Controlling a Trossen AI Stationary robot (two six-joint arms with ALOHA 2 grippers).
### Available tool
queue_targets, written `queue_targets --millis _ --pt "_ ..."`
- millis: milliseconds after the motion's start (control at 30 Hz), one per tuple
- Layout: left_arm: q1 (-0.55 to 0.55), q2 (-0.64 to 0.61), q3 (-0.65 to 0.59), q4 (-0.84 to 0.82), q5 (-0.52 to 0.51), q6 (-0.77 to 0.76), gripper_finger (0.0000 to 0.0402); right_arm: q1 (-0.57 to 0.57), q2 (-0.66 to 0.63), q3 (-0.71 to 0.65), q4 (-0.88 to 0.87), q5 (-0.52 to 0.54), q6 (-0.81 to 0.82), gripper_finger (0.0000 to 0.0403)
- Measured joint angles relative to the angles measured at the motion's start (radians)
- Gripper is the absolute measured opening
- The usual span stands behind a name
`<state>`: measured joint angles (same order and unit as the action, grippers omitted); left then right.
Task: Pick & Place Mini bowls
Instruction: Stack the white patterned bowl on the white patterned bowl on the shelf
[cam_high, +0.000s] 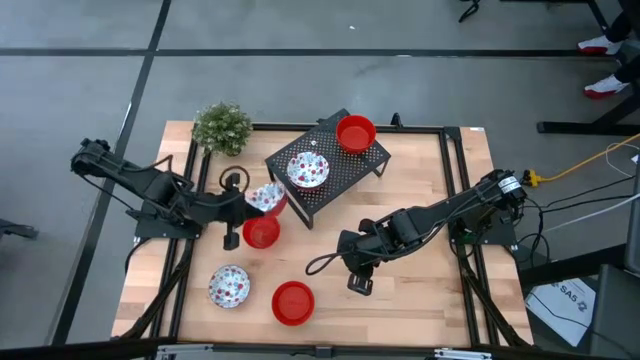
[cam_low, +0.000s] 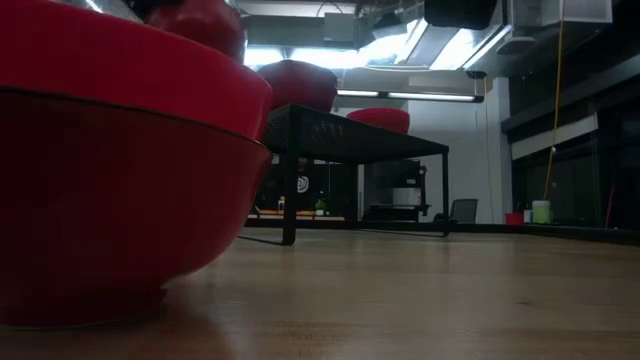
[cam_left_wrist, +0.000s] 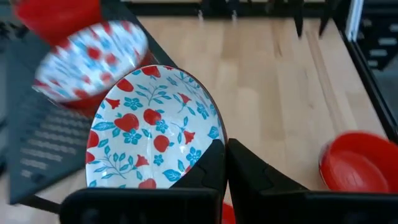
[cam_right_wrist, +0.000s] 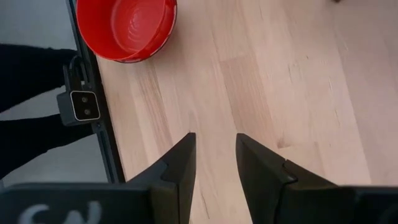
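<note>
My left gripper (cam_high: 252, 204) is shut on a white bowl with red and blue flowers (cam_high: 268, 198), just off the black mesh rack's (cam_high: 325, 170) near left corner. On the rack rest a second floral bowl (cam_high: 308, 169) and a red bowl (cam_high: 355, 132). Three more bowls stand on the table: red (cam_high: 261, 233), floral (cam_high: 229, 286) and red (cam_high: 293, 302). My right gripper (cam_high: 358, 282) is open over bare wood right of that last red bowl (cam_right_wrist: 127, 28). My left gripper pinches the floral bowl's rim (cam_left_wrist: 210, 138) on the side nearest the wrist, one finger (cam_left_wrist: 208, 168) inside the bowl and the other (cam_left_wrist: 252, 174) outside. The fingers come slanting down from the table's left. The bowl is tilted, its hollow turned toward the wrist camera, and looks lifted off the table.
A small green potted plant (cam_high: 222, 127) stands at the far left corner. A black frame rail (cam_high: 455, 170) runs around the table. The near red bowl (cam_low: 110, 200) fills the low view's left side. Bare wood lies at the table's right half (cam_high: 430, 290).
</note>
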<state>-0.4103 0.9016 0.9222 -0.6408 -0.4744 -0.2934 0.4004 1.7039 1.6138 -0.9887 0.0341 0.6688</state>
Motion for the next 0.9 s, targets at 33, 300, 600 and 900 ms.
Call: queue_targets --millis 33,300,600,900 --pt "0.000 0.000 0.012 0.000 -0.013 0.008 0.0003 0.000 0.000 0.000 0.000 0.000 -0.001 0.0114" --pt "0.000 0.000 0.101 0.002 -0.147 0.110 0.0003 0.000 0.000 0.000 0.000 0.000 -0.002 0.0114" --pt "0.040 0.044 0.193 0.011 -0.264 0.317 0.0003 -0.001 0.000 0.000 0.003 0.000 0.001 0.0114" --pt "0.175 0.130 0.292 0.009 -0.173 0.484 0.0003 0.000 0.000 0.000 0.006 0.000 0.004 0.0114"
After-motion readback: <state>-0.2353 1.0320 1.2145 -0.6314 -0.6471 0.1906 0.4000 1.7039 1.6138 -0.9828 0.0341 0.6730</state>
